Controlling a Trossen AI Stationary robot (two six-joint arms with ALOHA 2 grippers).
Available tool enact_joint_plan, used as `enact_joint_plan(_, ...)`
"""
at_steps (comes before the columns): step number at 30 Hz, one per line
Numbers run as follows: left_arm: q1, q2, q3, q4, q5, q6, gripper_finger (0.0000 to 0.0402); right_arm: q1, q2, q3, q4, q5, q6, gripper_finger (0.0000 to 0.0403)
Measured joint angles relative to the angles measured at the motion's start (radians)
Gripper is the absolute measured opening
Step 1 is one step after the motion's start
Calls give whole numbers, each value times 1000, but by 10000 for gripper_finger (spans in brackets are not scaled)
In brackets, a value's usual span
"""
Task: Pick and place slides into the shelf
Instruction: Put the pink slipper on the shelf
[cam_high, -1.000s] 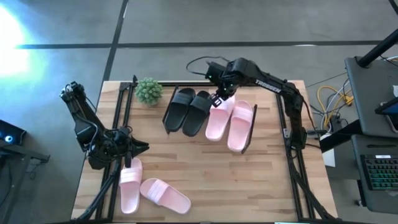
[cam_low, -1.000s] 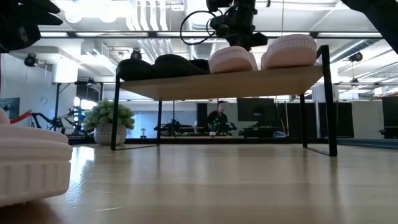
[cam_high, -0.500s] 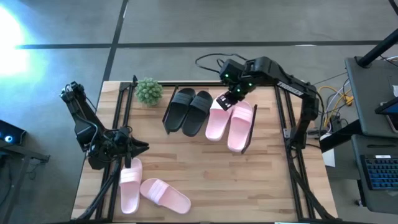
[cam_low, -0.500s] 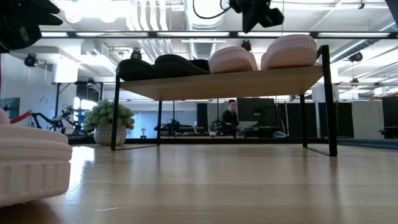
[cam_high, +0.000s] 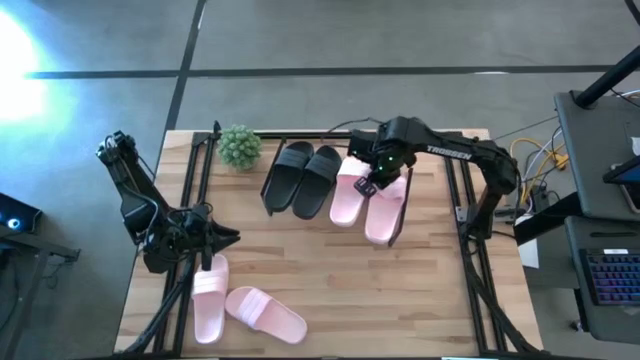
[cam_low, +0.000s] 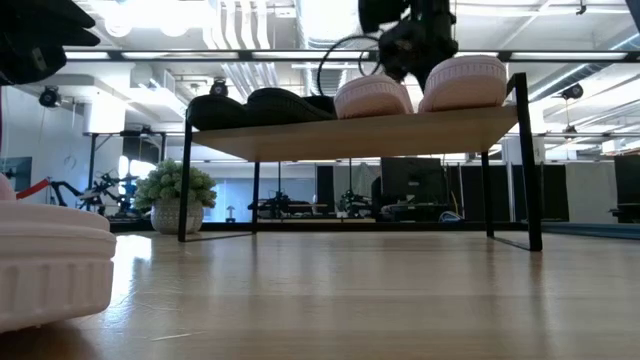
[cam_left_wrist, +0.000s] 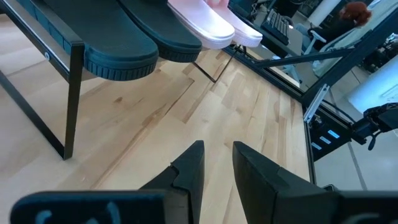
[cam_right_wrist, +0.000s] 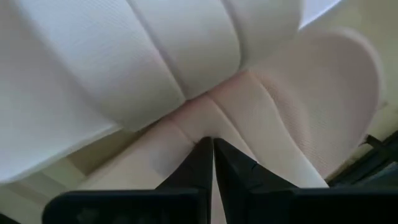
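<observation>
The shelf (cam_low: 370, 135) carries two black slides (cam_high: 303, 178) and two pale pink slides (cam_high: 368, 195) lying side by side on its plank top. Two more pink slides (cam_high: 245, 300) lie flat on the table near its left near corner. My right gripper (cam_high: 371, 183) is shut and stands over the pink pair on the shelf, its tips (cam_right_wrist: 213, 144) at the seam between them. My left gripper (cam_left_wrist: 217, 163) is open and hangs above bare table just beyond the two loose pink slides, touching nothing. My right gripper's shut fingertips (cam_right_wrist: 205, 149) meet the two pink slides on the shelf where their sides adjoin (cam_right_wrist: 214, 127), coming from above and pointing down. Both slides lie flat on the shelf top. Whether the tips press in or only touch, I cannot tell.
A small potted plant (cam_high: 240, 146) stands on the table at the shelf's left far corner. Black frame rails (cam_high: 190, 200) run along both table sides. Bare wood lies between the shelf and the table's near edge. A desk with a keyboard (cam_high: 610, 280) stands off to the right.
My right gripper rose from the far end of the left pink slide on the shelf, swung toward the table's right, then came down and nearer, ending between the two pink slides. The slides on the shelf have kept their places.
</observation>
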Motion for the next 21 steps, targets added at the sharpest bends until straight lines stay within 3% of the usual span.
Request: enact_joint_plan(21, 0, 0, -8, 4, 19, 0, 70, 23, -83, -14, -46, 129, 103, 13)
